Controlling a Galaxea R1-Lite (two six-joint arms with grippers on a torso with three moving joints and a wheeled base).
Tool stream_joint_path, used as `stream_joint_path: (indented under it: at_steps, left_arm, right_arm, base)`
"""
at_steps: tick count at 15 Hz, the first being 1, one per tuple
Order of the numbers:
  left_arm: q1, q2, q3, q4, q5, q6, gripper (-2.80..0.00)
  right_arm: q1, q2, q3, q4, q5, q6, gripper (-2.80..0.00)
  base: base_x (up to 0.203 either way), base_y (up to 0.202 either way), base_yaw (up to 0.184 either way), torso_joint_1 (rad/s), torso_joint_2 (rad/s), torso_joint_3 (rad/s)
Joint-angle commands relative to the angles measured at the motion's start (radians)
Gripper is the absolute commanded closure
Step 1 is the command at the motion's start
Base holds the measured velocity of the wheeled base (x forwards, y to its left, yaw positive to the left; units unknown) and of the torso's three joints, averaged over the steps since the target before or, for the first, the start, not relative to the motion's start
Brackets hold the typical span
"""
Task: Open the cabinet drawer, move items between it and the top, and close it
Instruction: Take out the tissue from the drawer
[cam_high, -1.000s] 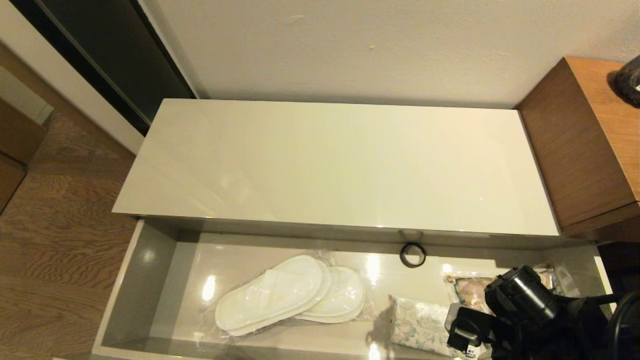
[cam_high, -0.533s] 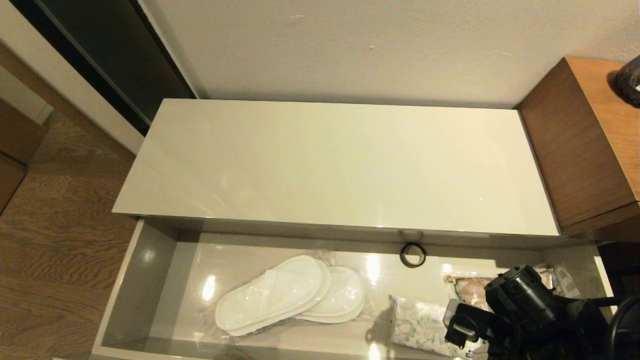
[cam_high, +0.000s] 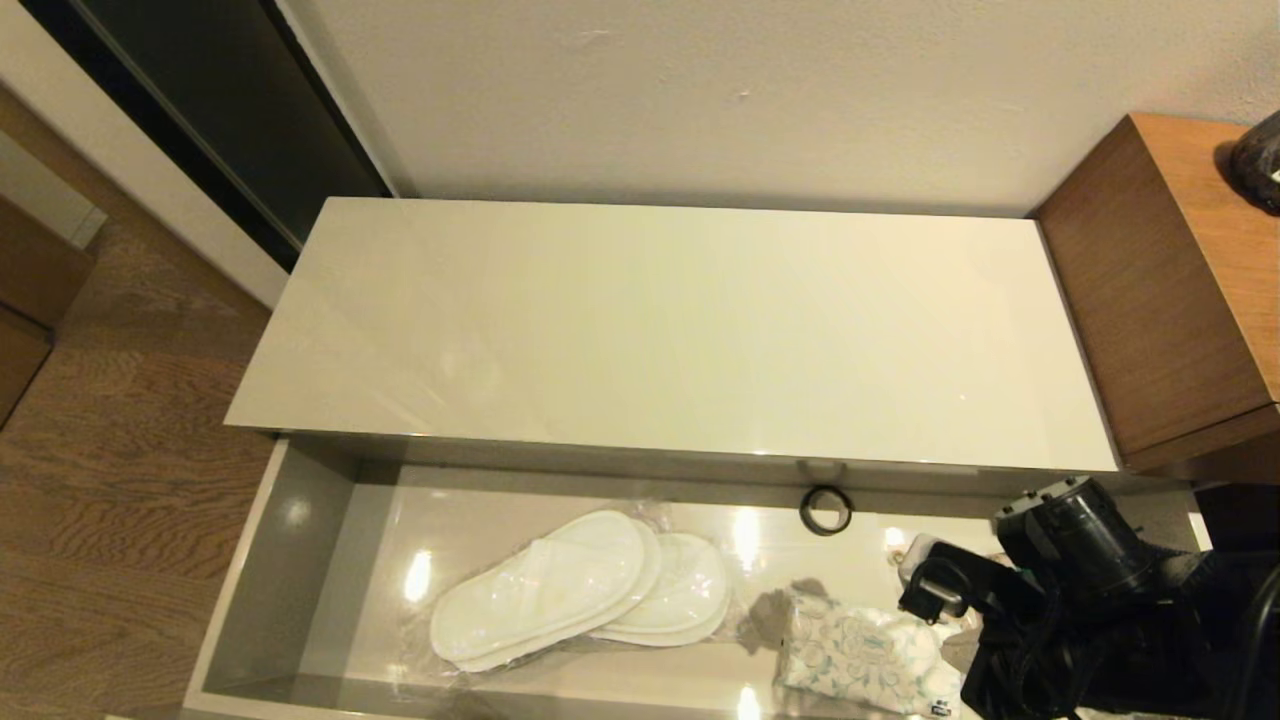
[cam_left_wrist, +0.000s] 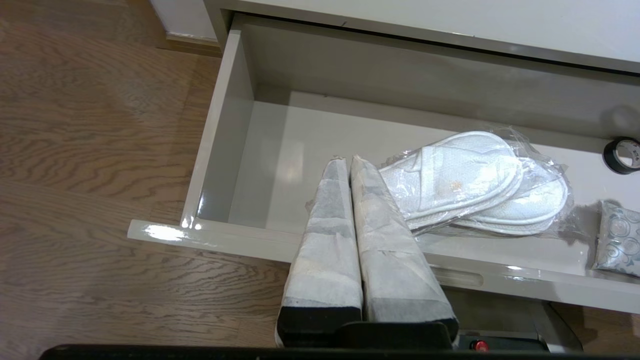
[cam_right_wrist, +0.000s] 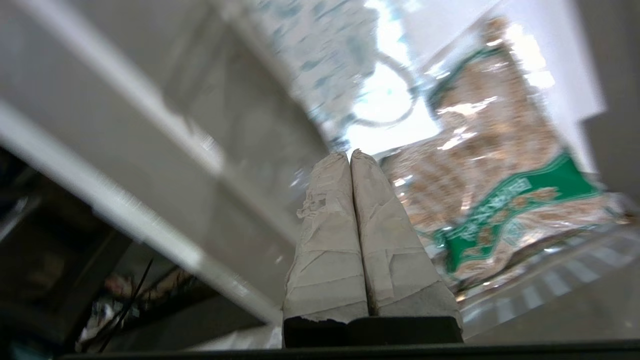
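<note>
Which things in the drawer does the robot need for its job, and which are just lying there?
Needed: cabinet drawer, open; slippers; tissue pack; cabinet top; right gripper, shut over the drawer.

Just lying there: black ring; snack bag; wooden unit. Left gripper idle.

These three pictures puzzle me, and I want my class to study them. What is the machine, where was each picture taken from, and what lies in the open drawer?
It is a two-armed robot. One camera sits on its head, looking down at a low cream cabinet; one sits on each wrist, behind the fingers.

The drawer is pulled open. In it lie wrapped white slippers, a patterned tissue pack, a small black ring and a brown snack bag. Nothing is seen on the top.

The right gripper is over the drawer's right end, fingers shut, holding nothing. The left gripper, also shut and empty, is near the drawer's front, by the slippers.
</note>
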Motion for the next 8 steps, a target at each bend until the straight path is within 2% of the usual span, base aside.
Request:
stream_joint_path:
  at_steps: [1, 8]
  left_arm:
    - [0.000, 0.001, 0.000, 0.000, 0.001, -0.001, 0.00]
    - [0.000, 0.001, 0.000, 0.000, 0.000, -0.001, 0.00]
  right_arm:
    - [-0.015, -0.012, -0.023, 0.000, 0.001, -0.004, 0.00]
    - [-0.030, -0.002, -0.064, -0.006, 0.004, -0.002, 0.00]
  base:
    - [0.000, 0.000, 0.000, 0.000, 0.00, 0.000]
    - [0.000, 0.000, 0.000, 0.000, 0.00, 0.000]
